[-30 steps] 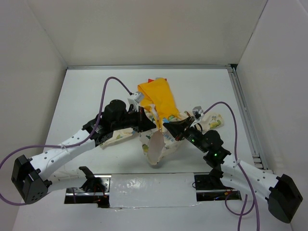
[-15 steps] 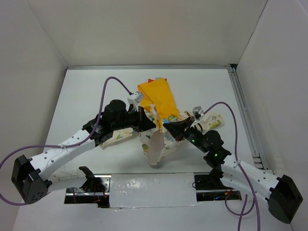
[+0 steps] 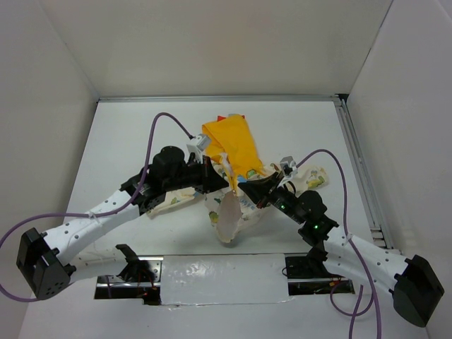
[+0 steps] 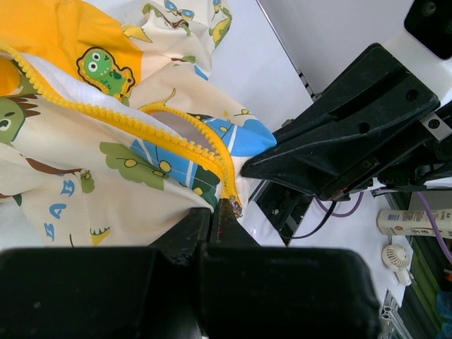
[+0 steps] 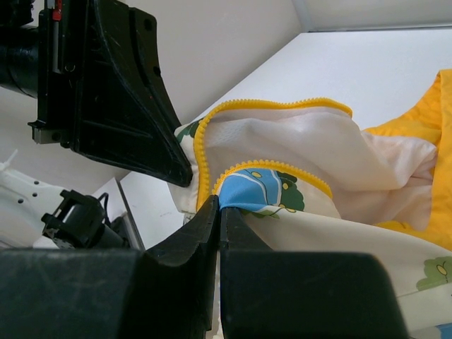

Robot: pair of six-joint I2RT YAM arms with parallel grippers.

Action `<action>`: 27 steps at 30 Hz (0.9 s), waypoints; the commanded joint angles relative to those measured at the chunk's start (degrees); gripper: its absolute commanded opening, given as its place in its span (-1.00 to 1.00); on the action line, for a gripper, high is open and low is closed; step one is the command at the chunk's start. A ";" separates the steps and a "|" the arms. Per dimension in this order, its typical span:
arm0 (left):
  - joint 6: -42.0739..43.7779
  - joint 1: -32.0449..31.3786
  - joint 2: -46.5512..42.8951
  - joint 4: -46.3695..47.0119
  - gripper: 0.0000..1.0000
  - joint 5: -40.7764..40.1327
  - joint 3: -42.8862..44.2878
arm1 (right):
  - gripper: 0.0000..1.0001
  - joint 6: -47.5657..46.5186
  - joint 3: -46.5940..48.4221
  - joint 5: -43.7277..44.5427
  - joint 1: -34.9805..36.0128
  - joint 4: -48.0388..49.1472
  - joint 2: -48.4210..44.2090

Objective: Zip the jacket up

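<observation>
The jacket [image 3: 233,152] is cream with cartoon prints and a yellow-orange hood, held up off the table between both arms. My left gripper [image 3: 227,185] is shut on the jacket's front edge right at the yellow zipper teeth [image 4: 212,152], beside a small metal zipper piece [image 4: 235,207]. My right gripper [image 3: 245,186] is shut on the opposite front edge; in the right wrist view [image 5: 219,206] its jaws pinch blue-printed fabric just under the yellow zipper tape [image 5: 282,168]. The two grippers' tips almost touch. The front is open.
A cream flap of the jacket [image 3: 228,219] hangs down toward the near edge. A sleeve [image 3: 311,178] lies on the table at the right. White walls enclose the table; a metal rail [image 3: 357,162] runs along the right side.
The right gripper has edged slightly toward the left gripper. The jacket and left arm stay almost still.
</observation>
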 commanded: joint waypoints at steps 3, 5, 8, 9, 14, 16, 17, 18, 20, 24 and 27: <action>-0.11 0.36 -2.07 3.44 -1.00 0.03 0.62 | -1.00 -0.17 2.48 -0.22 -0.34 1.82 -1.08; 0.15 0.36 -2.50 3.70 -1.00 0.82 0.09 | -1.00 -0.43 2.66 0.66 -0.34 0.76 -1.87; 0.07 0.36 -3.21 5.62 -1.00 1.18 -1.05 | -1.00 -0.08 2.13 1.37 -0.34 2.08 -2.49; 0.07 0.36 -3.30 5.90 -1.00 1.09 -1.23 | -1.00 -0.17 2.22 1.46 -0.34 2.08 -2.49; -0.11 0.36 -3.47 6.86 -1.00 3.02 -1.84 | -1.00 0.18 2.66 -0.21 -0.34 4.10 -1.35; -0.20 0.36 -3.65 6.87 -1.00 2.59 -1.84 | -1.00 0.18 3.01 -0.39 -0.34 3.93 -0.74; -0.28 0.36 -3.82 6.95 -1.00 2.76 -1.93 | -1.00 0.18 3.10 -0.65 -0.34 4.10 -0.64; -0.20 0.36 -3.82 7.21 -1.00 2.85 -2.02 | -1.00 0.01 3.10 -1.00 -0.34 4.36 -0.38; -0.20 0.36 -3.91 7.39 -1.00 3.20 -2.11 | -1.00 0.27 2.92 -1.70 -0.34 5.41 -0.38; -0.37 0.36 -3.47 6.87 -1.00 2.85 -2.11 | -1.00 0.71 2.22 -1.27 -0.34 7.00 -0.73; -0.55 0.36 -3.65 7.13 -1.00 2.76 -2.55 | -1.00 0.71 2.22 -0.83 -0.34 6.56 -1.52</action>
